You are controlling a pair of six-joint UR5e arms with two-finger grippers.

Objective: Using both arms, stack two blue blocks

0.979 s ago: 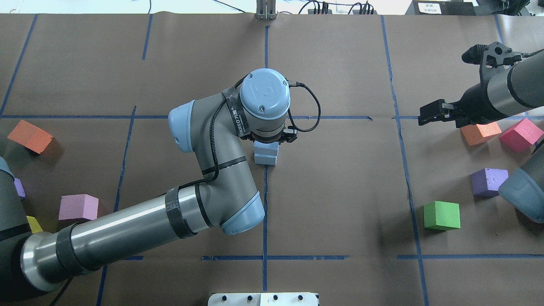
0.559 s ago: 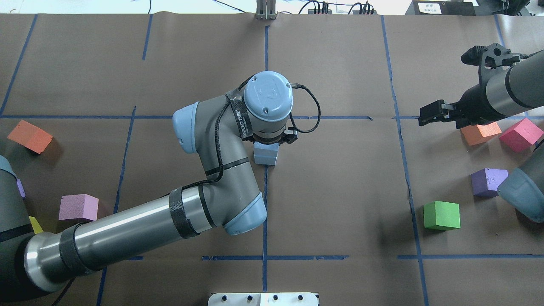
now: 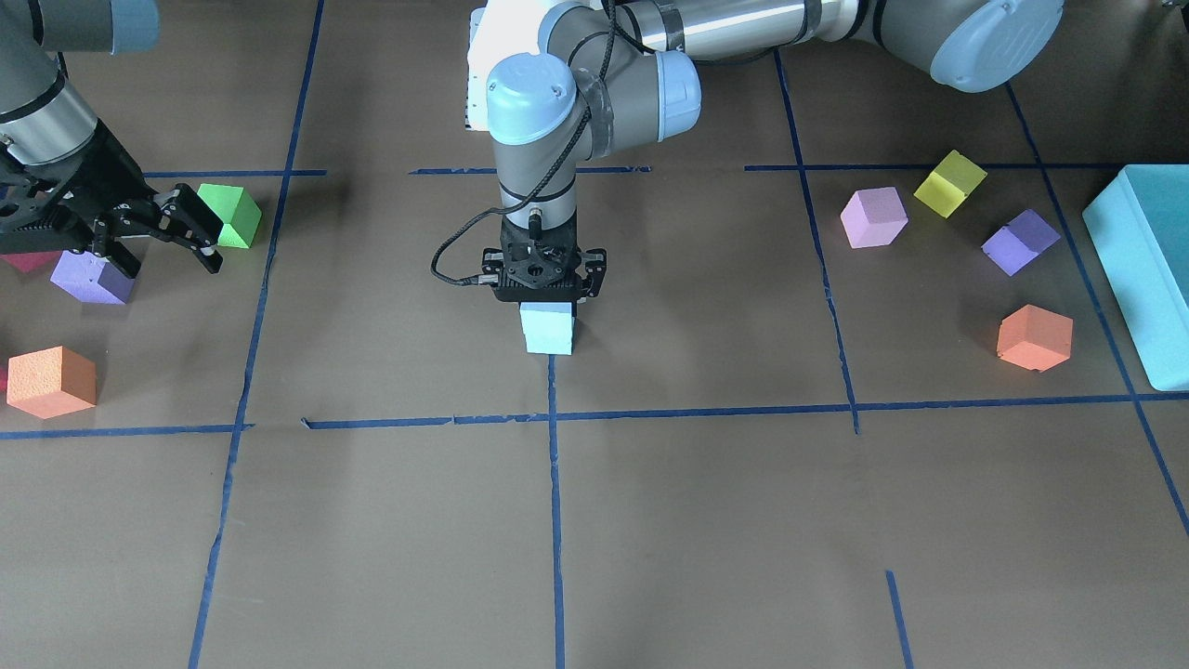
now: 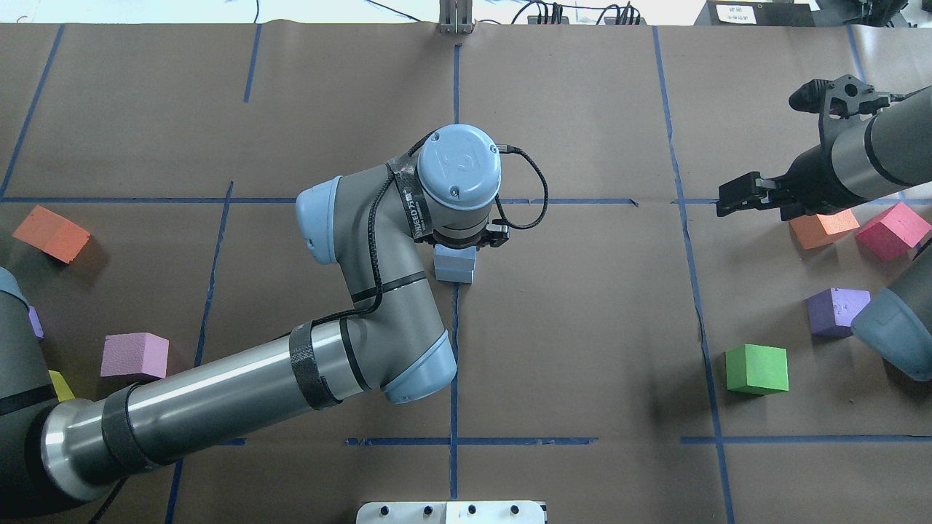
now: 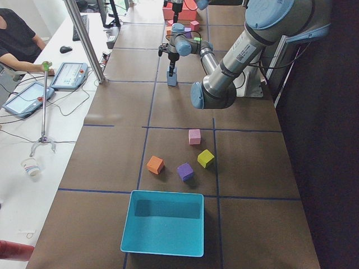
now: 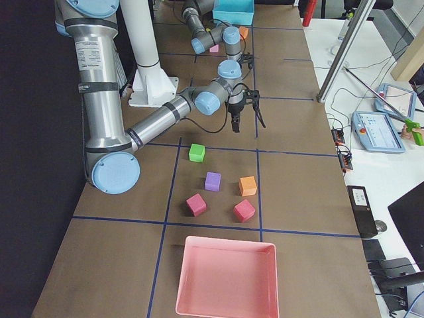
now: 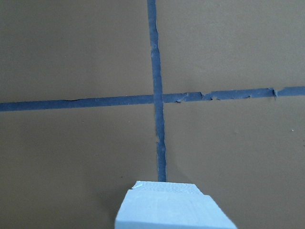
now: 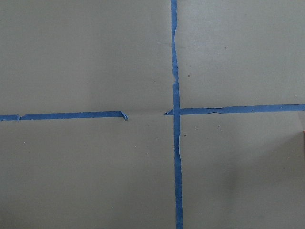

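L gripper (image 3: 545, 290) pointed straight down at table centre, right on top of the blue stack. Fingers hidden under wrist in overhead view, and absent from wrist cam, and front view doesn't settle it, so can't tell if it was clamped or had let go.

Upper blue block (image 4: 457, 253) sat directly below it, on the lower blue block (image 3: 548, 338). Lower one rested on the brown paper, on a tape line (image 3: 552, 390) near the centre crossing. Edges looked roughly flush. L wrist cam showed a slight step at one corner, so maybe a small offset.

R gripper (image 4: 728, 198) hung well apart at the R side, jaws spread, nothing held, near an orange cube (image 4: 823, 227).

Handling (judgement): foam cubes, so v. light, soft, matte and grippy, not fragile. Best held on two opposite flat side faces at mid-height w/ a light squeeze. Too much force dents the foam. Foam may cling to a pad on release and drag the top cube off.

Vs 1.0 s ago: the two blues then read as separate bands, now as one column. L wrist had shifted slightly. Vs 0.6 s ago: approx. no change. R arm unmoved.
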